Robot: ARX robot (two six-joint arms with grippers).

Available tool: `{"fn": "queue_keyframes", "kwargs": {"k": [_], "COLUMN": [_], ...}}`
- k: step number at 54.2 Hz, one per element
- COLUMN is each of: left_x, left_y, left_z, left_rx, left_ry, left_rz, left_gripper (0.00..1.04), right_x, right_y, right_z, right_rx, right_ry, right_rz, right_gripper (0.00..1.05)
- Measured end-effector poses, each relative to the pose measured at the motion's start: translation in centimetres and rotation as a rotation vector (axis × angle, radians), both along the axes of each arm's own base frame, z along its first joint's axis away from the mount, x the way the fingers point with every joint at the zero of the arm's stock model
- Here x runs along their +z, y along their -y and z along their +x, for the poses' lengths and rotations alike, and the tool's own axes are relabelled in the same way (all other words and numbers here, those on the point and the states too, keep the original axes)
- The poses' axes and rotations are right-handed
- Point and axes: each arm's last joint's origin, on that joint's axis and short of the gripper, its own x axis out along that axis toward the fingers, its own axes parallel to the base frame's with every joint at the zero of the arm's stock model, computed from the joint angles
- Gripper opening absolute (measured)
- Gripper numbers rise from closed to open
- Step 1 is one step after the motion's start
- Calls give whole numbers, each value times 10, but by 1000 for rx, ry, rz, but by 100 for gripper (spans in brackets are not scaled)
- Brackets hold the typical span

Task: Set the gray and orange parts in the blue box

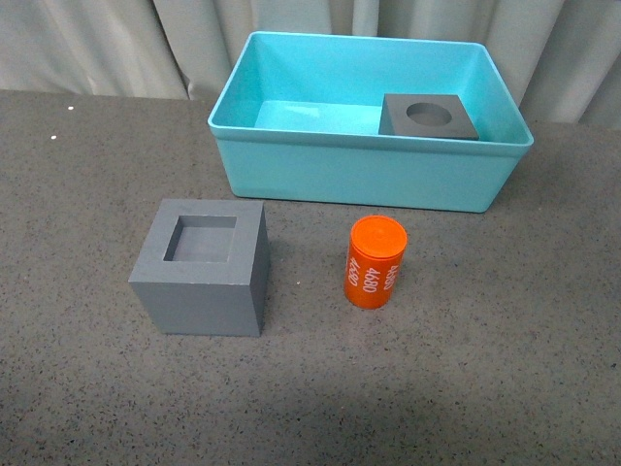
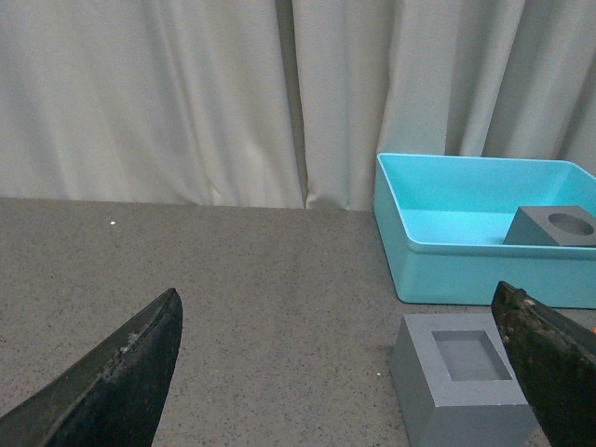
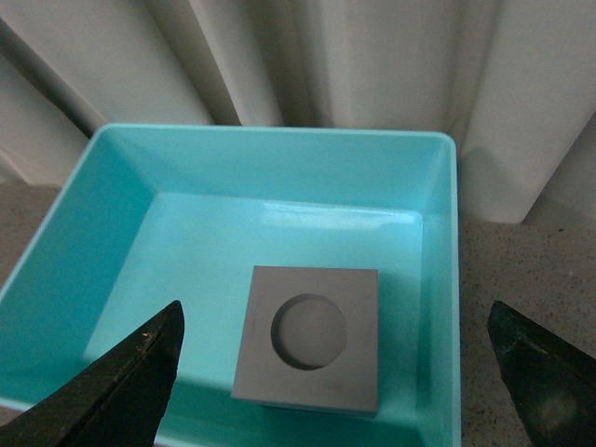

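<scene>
Containing round-recess cube [image 1: 430, 117]: blue box [image 1: 359, 177] | outside: square-recess cube [image 1: 199, 277], orange cylinder [image 1: 375, 264] | left hand [image 2: 335, 289], right hand [image 3: 335, 304] wide

Round-recess cube [image 1: 430, 116] inside blue box [image 1: 359, 175] — square-recess cube [image 1: 201, 267], orange cylinder [image 1: 375, 262] outside

Dark speckled tabletop [image 1: 505, 379] — pale pleated curtain [image 1: 116, 44] behind

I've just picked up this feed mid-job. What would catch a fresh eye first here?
The turquoise-blue box at the back of the dark table dominates, with the round-recess gray cube already inside, toward its right side. In front of the box, the bright orange cylinder printed 4680 stands upright on the table. The square-recess gray cube sits to its left, and neither is in the box yet.
</scene>
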Motion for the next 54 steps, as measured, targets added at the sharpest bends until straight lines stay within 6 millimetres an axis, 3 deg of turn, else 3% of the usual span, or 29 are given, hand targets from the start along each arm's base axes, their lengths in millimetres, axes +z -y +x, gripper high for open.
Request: {"fn": "queue_keyframes", "kwargs": {"k": [5,17,28,31,34,39,47,54], "left_x": [0,0,0,-1,-1,2,18,11], "left_y": [0,0,0,1,1,1,10,20], "left_z": [0,0,0,3,7,30,81,122], "left_rx": [0,0,14,197,285,348,234,148], "left_ry": [0,0,-8,-248,-330,-375,-354,-468], "left_rz": [0,0,-4,-88,-117,-207,-262,-257], "left_gripper": [98,98,98,98,98,98,98,98], "right_x": [-5,-21,-23,-23,-23,-23,-23,-23], "right_y": [5,17,22,21,22,22,21,21], "right_z": [-38,-101,-123,-123,-123,-123,-123,-123], "right_rx": [7,-21,-43,-41,-40,-40,-38,-39], "right_ry": [29,-12,28,29,28,29,30,30], "right_rz": [8,-12,-68,-71,-73,-76,-78,-78], "right_gripper": [95,95,95,95,95,95,95,95]}}
